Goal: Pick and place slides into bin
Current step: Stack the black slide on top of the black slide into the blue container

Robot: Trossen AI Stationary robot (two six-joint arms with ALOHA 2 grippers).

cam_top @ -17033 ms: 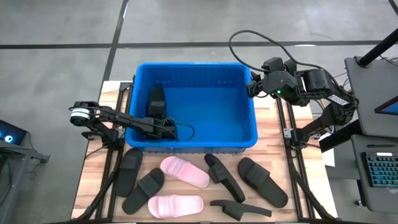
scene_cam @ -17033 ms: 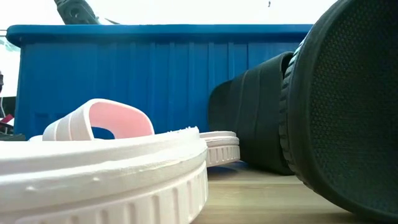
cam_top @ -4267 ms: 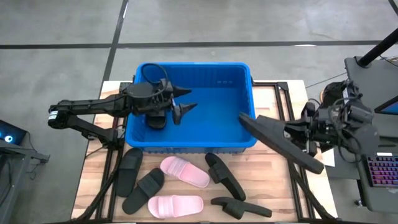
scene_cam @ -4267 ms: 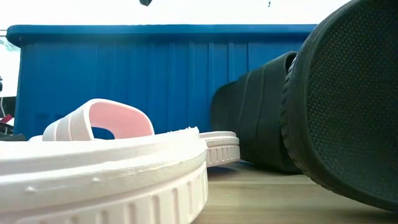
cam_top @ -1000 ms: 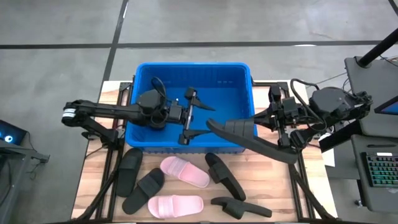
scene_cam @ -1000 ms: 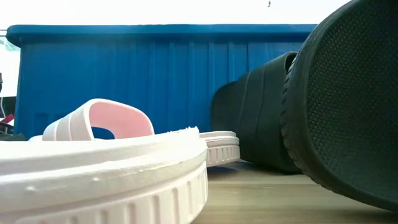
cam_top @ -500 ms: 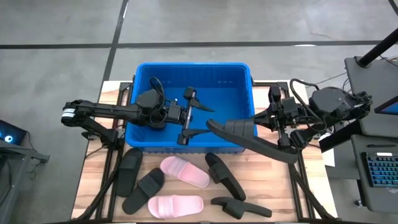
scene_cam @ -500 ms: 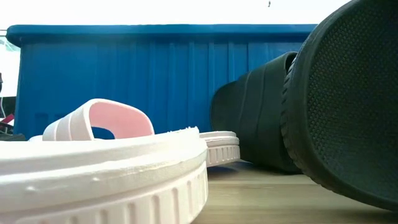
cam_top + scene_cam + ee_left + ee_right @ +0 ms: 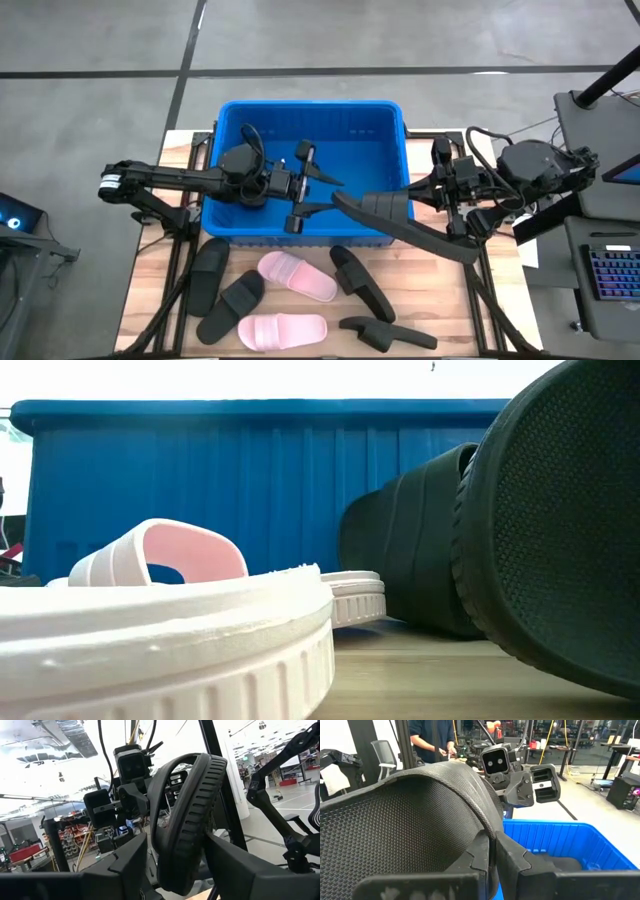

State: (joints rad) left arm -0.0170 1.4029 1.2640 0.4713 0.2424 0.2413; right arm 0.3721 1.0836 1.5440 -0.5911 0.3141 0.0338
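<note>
Now a black slide (image 9: 400, 222) hangs over the blue bin's (image 9: 395, 140) front right corner, its strap clenched in the right claw (image 9: 452, 203). Its toe end reaches between the parted fingers of the left claw (image 9: 298, 187), which sits above the bin's interior. Six more slides, four black and two pale pink (image 9: 297, 276), lie on the desk (image 9: 300, 305) before the bin.
</note>
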